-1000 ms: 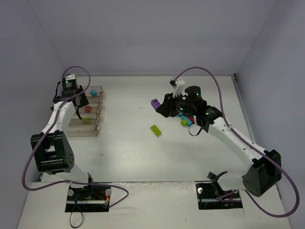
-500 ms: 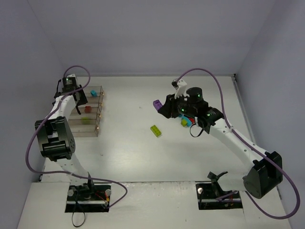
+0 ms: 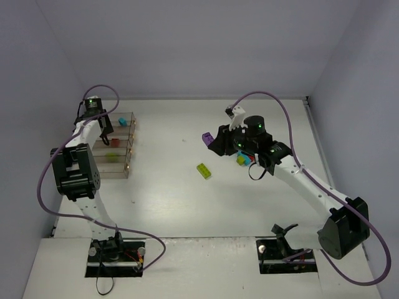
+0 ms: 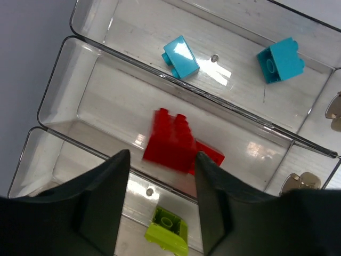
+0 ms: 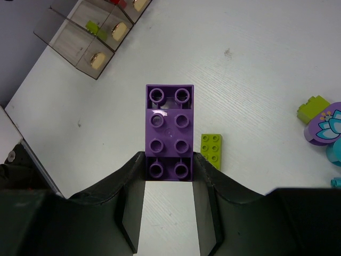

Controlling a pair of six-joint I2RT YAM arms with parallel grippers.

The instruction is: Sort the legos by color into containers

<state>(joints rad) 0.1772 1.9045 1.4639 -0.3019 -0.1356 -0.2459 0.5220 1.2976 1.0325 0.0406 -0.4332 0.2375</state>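
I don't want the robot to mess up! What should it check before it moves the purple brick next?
1. Purple brick gripped: ok, the right gripper is shut on its near end.
2. Left gripper open: ok, its fingers are apart and the red brick shows blurred over the red bin.
3. Colours unmixed: ok, the cyan bricks share one bin and the lime green brick sits in another.
4. Bin for purple: ok, the end bin looks empty.
5. Way to the bins free: not ok, the left gripper hangs right over them.
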